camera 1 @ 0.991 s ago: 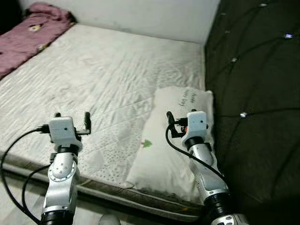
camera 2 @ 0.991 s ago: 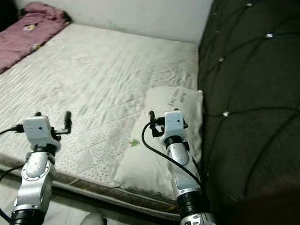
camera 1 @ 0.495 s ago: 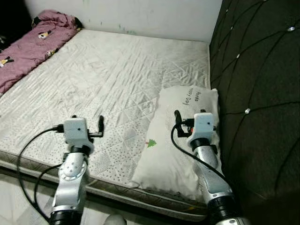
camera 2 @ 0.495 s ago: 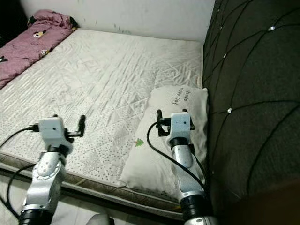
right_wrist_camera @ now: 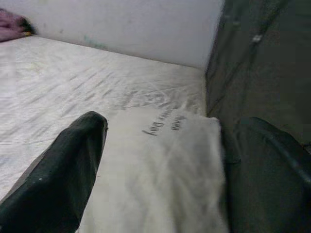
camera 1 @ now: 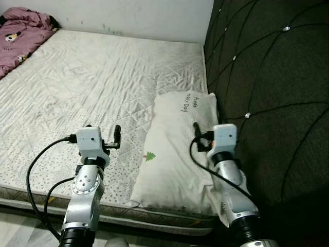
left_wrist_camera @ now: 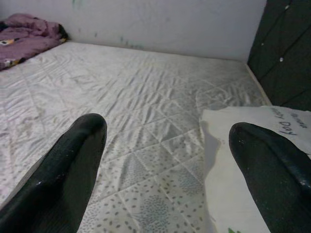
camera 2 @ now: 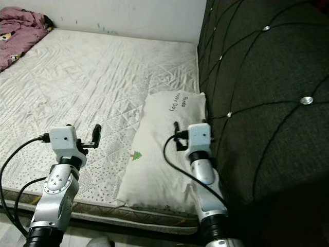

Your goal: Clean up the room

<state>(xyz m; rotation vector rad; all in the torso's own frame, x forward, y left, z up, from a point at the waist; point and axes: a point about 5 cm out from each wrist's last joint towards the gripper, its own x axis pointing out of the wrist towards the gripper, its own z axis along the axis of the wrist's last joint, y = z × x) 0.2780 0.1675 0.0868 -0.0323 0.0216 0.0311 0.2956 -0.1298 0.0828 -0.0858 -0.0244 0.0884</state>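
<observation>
A wide bed with a bare white quilted mattress [camera 1: 92, 77] takes up the left and centre of the frame, running back to a pale wall [camera 1: 128, 15] along the top. A dark tufted headboard [camera 1: 267, 87] studded with shiny buttons covers the right side, top to bottom.

A white pillow [camera 1: 172, 154] lies lengthwise on the mattress at centre right, its long right edge touching the headboard. It has a line of dark handwriting-style print near its upper end and a small green tree mark [camera 1: 149, 156] toward its lower left. Its lower end reaches close to the near edge of the mattress.

In the upper left corner a crumpled purple-pink blanket [camera 1: 20, 31] sits on the far side of the bed, well apart from the pillow.

Two silver robot arms rise from the bottom of the frame. The left gripper [left_wrist_camera: 167, 160], at lower left, hangs over the bare mattress just left of the pillow, its two black fingers [left_wrist_camera: 73, 165] spread wide apart and holding nothing. The right gripper [right_wrist_camera: 165, 170], at lower centre right, is above the pillow's right half, beside the headboard; its black fingers [right_wrist_camera: 63, 170] are likewise parted with nothing between them. Black cables loop down from each wrist.
</observation>
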